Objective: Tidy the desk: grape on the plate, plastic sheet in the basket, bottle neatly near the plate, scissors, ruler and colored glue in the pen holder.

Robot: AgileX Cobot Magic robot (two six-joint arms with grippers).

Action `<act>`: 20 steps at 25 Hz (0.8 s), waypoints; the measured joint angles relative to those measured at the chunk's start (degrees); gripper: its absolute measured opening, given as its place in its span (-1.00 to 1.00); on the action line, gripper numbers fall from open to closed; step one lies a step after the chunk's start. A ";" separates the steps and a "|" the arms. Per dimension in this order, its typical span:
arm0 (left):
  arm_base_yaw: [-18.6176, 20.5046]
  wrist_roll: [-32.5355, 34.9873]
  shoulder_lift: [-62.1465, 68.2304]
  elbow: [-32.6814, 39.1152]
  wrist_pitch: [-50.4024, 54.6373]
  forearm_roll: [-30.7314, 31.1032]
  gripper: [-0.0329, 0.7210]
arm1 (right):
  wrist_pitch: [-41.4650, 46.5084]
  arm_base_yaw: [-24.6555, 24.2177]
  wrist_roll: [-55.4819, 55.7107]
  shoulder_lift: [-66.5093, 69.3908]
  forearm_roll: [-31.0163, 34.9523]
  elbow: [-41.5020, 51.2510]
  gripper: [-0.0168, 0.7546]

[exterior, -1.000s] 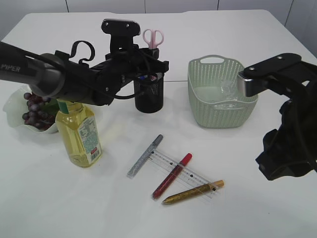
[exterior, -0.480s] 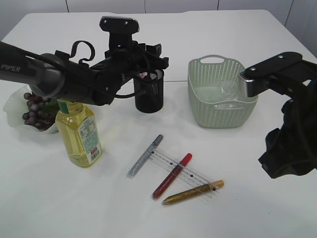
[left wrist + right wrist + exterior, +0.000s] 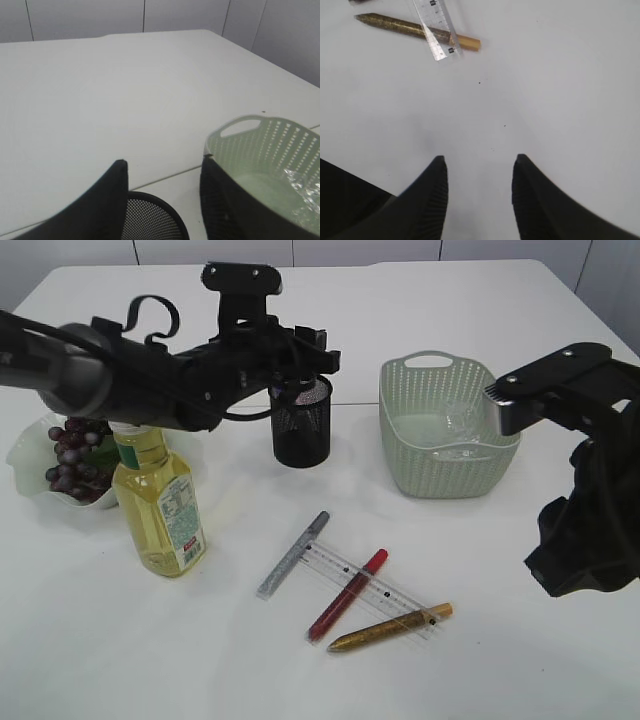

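Scissors dropped; clearing the black mesh pen holder (image 3: 301, 422).
My left pincer (image 3: 162, 187) hangs apart and empty above it; I should lift straight, not snagging the rim. My right pincer (image 3: 479, 192) stands apart, empty.

Black mesh pen holder (image 3: 150, 220): cut by lower edge in left wrist view. Pale green plastic basket (image 3: 280, 150): cut at right. Scissors partly visible in front view.

Slanted front view, two close wrist views
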 joint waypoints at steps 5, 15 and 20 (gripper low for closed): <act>0.00 0.02 -7.22 0.00 13.80 0.00 0.02 | -0.04 0.00 0.00 0.00 -0.45 0.00 -0.14; 0.51 0.02 -22.44 0.00 50.90 0.11 0.02 | -0.04 0.00 0.00 0.00 -0.55 0.00 -0.14; 3.24 0.02 -29.25 0.00 70.48 2.21 0.02 | -1.14 0.00 0.00 0.00 -0.55 0.00 -0.14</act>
